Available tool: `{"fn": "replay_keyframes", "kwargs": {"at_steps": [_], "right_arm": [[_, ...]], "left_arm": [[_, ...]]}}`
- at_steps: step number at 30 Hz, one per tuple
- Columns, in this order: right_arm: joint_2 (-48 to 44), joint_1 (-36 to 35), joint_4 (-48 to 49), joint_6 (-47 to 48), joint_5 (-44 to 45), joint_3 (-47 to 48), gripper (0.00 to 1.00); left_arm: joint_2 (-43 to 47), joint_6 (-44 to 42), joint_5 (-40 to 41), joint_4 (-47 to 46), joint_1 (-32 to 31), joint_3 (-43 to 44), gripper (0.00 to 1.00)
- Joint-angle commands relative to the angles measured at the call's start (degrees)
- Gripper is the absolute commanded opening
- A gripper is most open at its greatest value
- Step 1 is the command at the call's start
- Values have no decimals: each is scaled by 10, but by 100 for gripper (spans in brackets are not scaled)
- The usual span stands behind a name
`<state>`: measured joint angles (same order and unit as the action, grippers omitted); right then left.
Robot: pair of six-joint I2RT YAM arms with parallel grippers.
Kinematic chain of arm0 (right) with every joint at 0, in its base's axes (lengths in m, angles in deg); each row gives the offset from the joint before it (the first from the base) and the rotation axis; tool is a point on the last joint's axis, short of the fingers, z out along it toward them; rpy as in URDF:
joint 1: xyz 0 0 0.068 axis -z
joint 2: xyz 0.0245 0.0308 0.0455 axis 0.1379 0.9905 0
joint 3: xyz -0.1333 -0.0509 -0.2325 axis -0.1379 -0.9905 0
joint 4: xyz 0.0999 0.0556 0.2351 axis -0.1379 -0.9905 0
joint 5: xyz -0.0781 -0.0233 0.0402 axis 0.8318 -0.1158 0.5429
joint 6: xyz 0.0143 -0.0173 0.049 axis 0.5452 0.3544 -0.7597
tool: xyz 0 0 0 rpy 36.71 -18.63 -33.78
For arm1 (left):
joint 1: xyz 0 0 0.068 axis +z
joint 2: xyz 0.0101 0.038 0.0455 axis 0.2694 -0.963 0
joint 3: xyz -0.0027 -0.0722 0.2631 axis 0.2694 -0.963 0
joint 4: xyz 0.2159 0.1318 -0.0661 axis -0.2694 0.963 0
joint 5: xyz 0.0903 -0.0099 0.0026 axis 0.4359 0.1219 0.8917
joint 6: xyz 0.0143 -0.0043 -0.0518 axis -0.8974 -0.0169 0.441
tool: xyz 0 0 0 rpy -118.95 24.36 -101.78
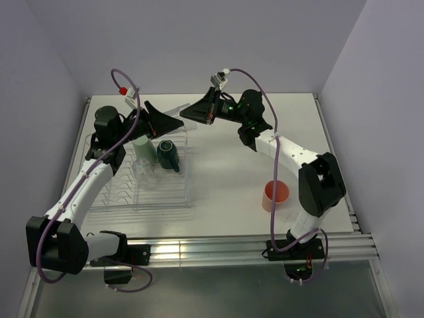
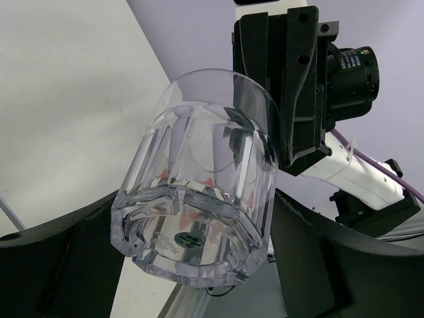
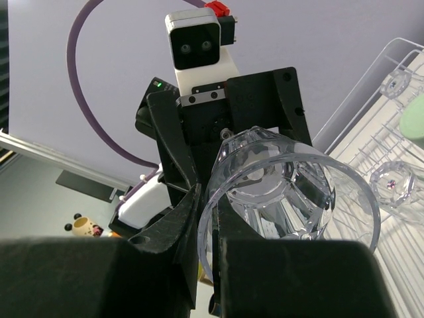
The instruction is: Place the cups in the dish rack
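A clear glass [image 1: 189,114] hangs in the air between my two grippers, above the back edge of the dish rack [image 1: 159,201]. My right gripper [image 3: 212,218] is shut on the glass [image 3: 298,192] at its rim, one finger inside and one outside. My left gripper [image 2: 195,265] is open, with its jaws close on either side of the glass base [image 2: 192,218]. A pale green tumbler [image 1: 140,147], a dark teal mug [image 1: 167,154] and a clear glass [image 1: 142,169] are in the rack. The salmon-pink tumbler [image 1: 275,195] stands on the table at the right.
In the right wrist view, the rack [image 3: 397,152] shows at the right with the green tumbler [image 3: 414,122] and two clear glasses [image 3: 391,182] in it. The rack's near rows hold nothing. A metal rail [image 1: 199,250] runs along the table's near edge.
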<state>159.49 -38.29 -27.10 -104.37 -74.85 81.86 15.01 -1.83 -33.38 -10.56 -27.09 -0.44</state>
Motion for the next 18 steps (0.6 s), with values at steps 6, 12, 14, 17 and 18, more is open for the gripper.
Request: {"fn": "replay_keyframes", "kwargs": {"at_steps": [6,12,14,17,18], "right_arm": [[-5,-21,75,-11,-43,-7,0],[-4,-22,74,-3,-42,-14,0],[-5,-22,70,2,-39,-17,6],[-12,-22,28,35,-27,-19,22],[-19,-22,12,58,-22,-19,25]], "left_arm": [[8,0,18,-22,-1,-2,65],[10,-2,19,-14,-1,5,8],[15,-6,26,-4,-1,8,0],[26,-15,35,16,-1,13,0],[29,-23,39,24,-1,19,0]]}}
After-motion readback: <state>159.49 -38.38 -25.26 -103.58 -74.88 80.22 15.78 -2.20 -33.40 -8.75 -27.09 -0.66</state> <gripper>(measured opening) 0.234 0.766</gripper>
